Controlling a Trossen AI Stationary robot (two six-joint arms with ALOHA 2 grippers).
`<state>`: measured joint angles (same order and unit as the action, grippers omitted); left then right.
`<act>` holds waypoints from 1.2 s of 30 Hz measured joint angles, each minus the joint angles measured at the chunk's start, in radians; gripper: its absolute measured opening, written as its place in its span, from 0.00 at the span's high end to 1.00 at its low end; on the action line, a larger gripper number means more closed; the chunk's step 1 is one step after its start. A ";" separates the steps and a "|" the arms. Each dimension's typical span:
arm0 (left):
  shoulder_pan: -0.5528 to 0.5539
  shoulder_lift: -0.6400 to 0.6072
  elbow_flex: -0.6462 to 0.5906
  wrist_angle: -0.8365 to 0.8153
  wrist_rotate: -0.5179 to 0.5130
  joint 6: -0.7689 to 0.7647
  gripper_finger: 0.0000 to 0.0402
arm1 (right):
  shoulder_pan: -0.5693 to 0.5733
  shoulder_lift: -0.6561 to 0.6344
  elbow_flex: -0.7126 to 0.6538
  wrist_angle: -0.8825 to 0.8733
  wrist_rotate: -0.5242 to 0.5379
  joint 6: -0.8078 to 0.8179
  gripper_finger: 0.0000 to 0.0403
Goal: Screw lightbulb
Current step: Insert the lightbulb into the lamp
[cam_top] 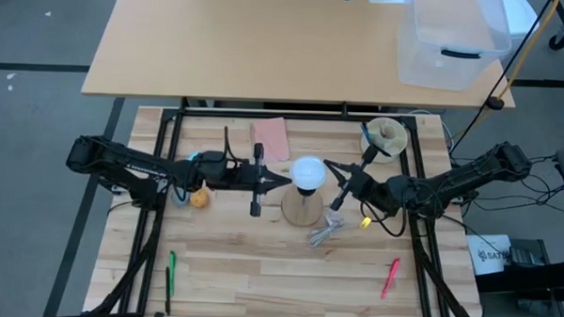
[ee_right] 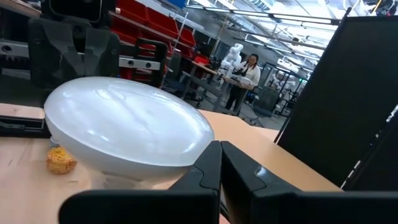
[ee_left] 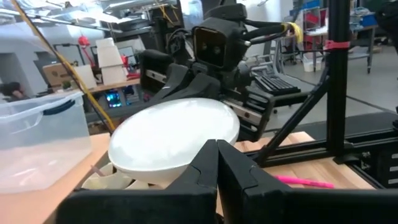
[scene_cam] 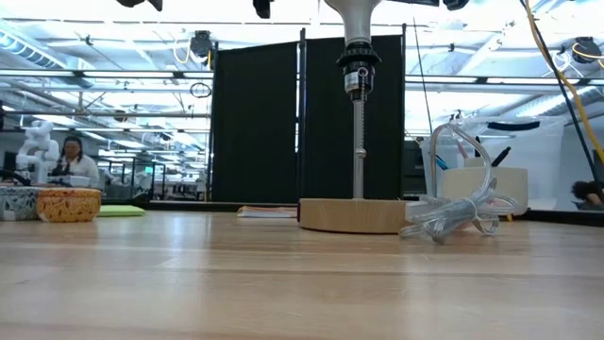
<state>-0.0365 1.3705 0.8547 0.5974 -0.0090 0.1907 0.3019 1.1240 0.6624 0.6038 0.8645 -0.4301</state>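
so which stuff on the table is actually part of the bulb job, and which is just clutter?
Part of the job:
- lightbulb, on the socket stand
- wooden base with the socket stand
- left gripper and right gripper, both shut, either side of the bulb

Just lying about:
- bundled clear cord
- pink pad
- green pen
- red pen
- clear bin

Pink pad [cam_top: 270, 137], green pen [cam_top: 172, 272], red pen [cam_top: 389, 278], clear bin [cam_top: 452, 42].
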 joint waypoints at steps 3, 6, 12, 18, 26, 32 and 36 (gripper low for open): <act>0.005 0.000 0.000 -0.001 0.000 0.000 1.00 | 0.000 0.000 0.000 -0.002 0.003 0.006 1.00; 0.005 0.000 0.000 -0.006 0.000 0.001 1.00 | 0.005 0.000 0.000 -0.003 0.003 0.003 1.00; 0.016 -0.002 0.000 -0.024 0.006 0.001 1.00 | 0.031 -0.001 0.000 -0.004 0.017 0.003 1.00; 0.029 -0.002 0.000 -0.034 0.006 0.001 1.00 | 0.064 -0.002 0.000 -0.008 0.038 0.008 1.00; 0.058 -0.002 0.000 -0.035 -0.026 -0.007 1.00 | 0.116 -0.002 0.000 -0.026 0.068 0.006 1.00; 0.086 0.003 0.000 -0.046 -0.049 -0.029 1.00 | 0.157 0.003 0.000 -0.045 0.042 0.004 1.00; 0.091 0.003 0.000 -0.043 -0.043 -0.029 1.00 | 0.180 0.003 0.000 -0.073 0.053 0.018 1.00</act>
<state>0.0540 1.3731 0.8547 0.5549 -0.0520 0.1616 0.4820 1.1267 0.6624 0.5312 0.9177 -0.4121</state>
